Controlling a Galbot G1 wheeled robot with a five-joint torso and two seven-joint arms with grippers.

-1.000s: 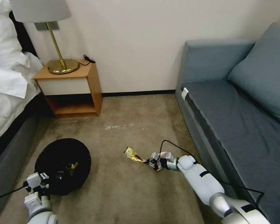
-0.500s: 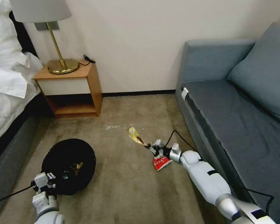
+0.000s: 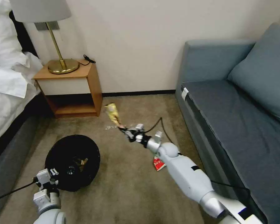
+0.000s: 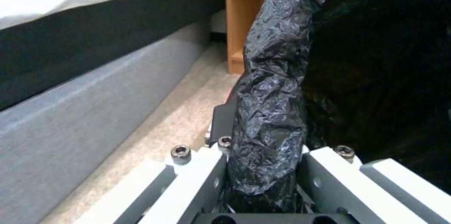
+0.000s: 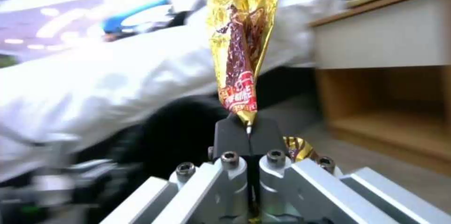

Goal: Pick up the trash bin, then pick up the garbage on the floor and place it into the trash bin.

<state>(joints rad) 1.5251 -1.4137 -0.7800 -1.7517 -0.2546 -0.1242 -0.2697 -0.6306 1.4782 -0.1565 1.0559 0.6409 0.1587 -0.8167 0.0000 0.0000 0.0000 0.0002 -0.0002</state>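
Observation:
My right gripper (image 3: pixel 123 128) (image 5: pixel 248 127) is shut on the end of a gold-brown wrapper (image 3: pixel 112 113) (image 5: pixel 240 41), held above the carpet toward the nightstand, to the right of the bin. The trash bin (image 3: pixel 73 161), round with a black bag liner (image 4: pixel 272 104), is gripped at its near rim by my left gripper (image 3: pixel 46 179) (image 4: pixel 263 181), shut on the bag-covered edge. Some brown litter lies inside the bin. A red-white wrapper (image 3: pixel 158 163) lies on the carpet, partly hidden under my right forearm.
A wooden nightstand (image 3: pixel 72 88) with a brass lamp (image 3: pixel 60 63) stands at the wall, the bed (image 3: pixel 7 90) on the left, a blue-grey sofa (image 3: pixel 236 109) on the right. White crumbs (image 3: pixel 112 127) dot the carpet between them.
My right gripper rose and swung left and away with the gold-brown wrapper, uncovering the red-white wrapper on the carpet. The bin, in my left gripper, shifted slightly right.

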